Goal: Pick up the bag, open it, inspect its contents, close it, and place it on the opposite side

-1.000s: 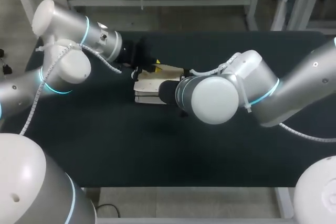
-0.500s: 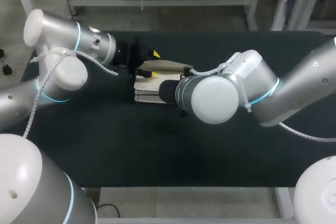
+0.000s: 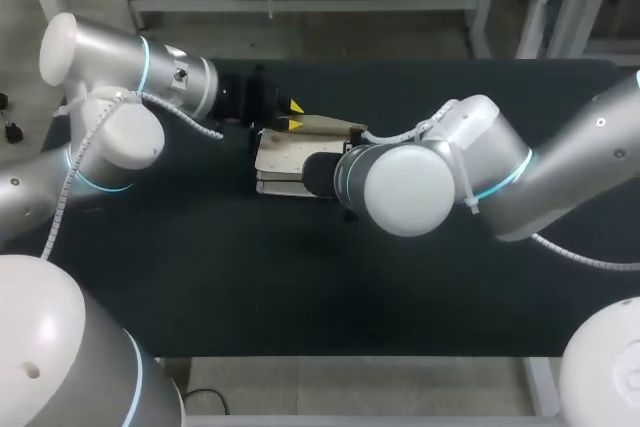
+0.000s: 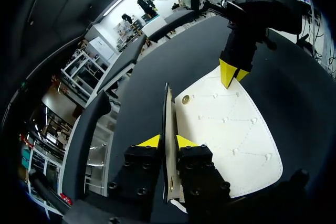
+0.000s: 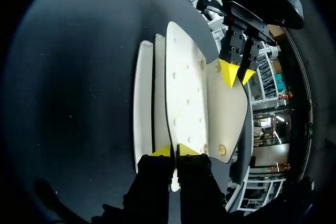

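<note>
— Black tabletop (image 3: 200,277) all round, dull and dark. What stands at its left?
— The left arm (image 3: 110,137), which comes in from that side toward the middle. The left gripper (image 3: 293,115) is at the bag's left end, by the far corner.
— Clenched or loose?
— Still loose, closing on the flap (image 4: 168,114). The left wrist view has the flap standing on edge between the two yellow tips, one tip at each face.
— And the bag itself?
— The white bag (image 3: 285,159) lies near the table's middle, its body flat on the surface and the flap lifted along the far edge. A round metal snap (image 4: 186,99) shows on the top panel just beside the raised flap, with rows of small stitch dots across the panel.
— Right of that?
— The right gripper (image 5: 176,151) grasps the bag's right end. In its own wrist view a thin panel edge runs between its tips, both pressed to it. From above, the right arm (image 3: 420,182) covers that end.
— How do the two grippers stand?
— Facing each other across the bag, one at each end.
</note>
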`<state>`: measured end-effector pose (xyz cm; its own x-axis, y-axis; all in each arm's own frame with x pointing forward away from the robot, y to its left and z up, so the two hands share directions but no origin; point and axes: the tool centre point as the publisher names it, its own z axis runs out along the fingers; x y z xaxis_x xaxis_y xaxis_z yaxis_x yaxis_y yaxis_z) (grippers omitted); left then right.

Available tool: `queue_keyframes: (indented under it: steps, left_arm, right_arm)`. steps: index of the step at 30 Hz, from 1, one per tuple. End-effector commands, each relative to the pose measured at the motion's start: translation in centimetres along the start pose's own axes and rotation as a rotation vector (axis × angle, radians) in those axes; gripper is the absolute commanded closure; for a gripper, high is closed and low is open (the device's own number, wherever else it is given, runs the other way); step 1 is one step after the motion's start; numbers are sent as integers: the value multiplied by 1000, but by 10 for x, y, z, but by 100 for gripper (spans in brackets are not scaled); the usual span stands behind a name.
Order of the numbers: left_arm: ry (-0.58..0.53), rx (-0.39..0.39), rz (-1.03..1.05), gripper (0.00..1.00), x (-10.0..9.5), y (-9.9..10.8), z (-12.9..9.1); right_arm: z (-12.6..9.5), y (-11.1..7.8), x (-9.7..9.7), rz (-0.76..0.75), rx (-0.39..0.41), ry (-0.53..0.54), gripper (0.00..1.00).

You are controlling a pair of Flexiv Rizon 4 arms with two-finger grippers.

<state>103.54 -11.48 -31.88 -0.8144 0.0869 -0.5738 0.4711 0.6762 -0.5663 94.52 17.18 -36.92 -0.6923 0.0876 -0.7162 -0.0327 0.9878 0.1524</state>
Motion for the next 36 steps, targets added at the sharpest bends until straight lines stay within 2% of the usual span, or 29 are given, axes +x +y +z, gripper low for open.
queue_keyframes:
  steps: [1, 9, 10, 11, 13, 15, 17, 18, 24, 36]
  left_arm:
    - [1, 3, 1, 100, -1, 1, 1]
    - [1, 3, 1, 100, -1, 1, 1]
    - [-10, -4, 17, 100, 3, 1, 3]
    - [-14, 22, 31, 100, 7, 1, 2]
    - [-64, 9, 55, 100, 17, 0, 2]
    - [-92, 38, 50, 100, 25, 2, 1]
    - [-141, 22, 67, 100, 33, 3, 2]
    - [-144, 51, 73, 100, 38, 4, 1]
    - [-170, 67, 96, 100, 57, 7, 2]
    - [-143, 50, 122, 100, 58, 7, -2]
  right_arm:
    - [2, -3, 4, 1, -19, -171, 100]
    - [2, -3, 4, 1, -19, -171, 100]
    - [2, -3, 4, 1, -19, -171, 100]
    - [2, -3, 4, 1, -19, -171, 100]
    - [2, -3, 4, 1, -19, -171, 100]
    - [2, -3, 4, 1, -19, -171, 100]
    - [2, -3, 4, 1, -19, -171, 100]
    - [2, -3, 4, 1, -19, -171, 100]
    - [2, -3, 4, 1, -19, -171, 100]
    - [2, -3, 4, 1, -19, -171, 100]
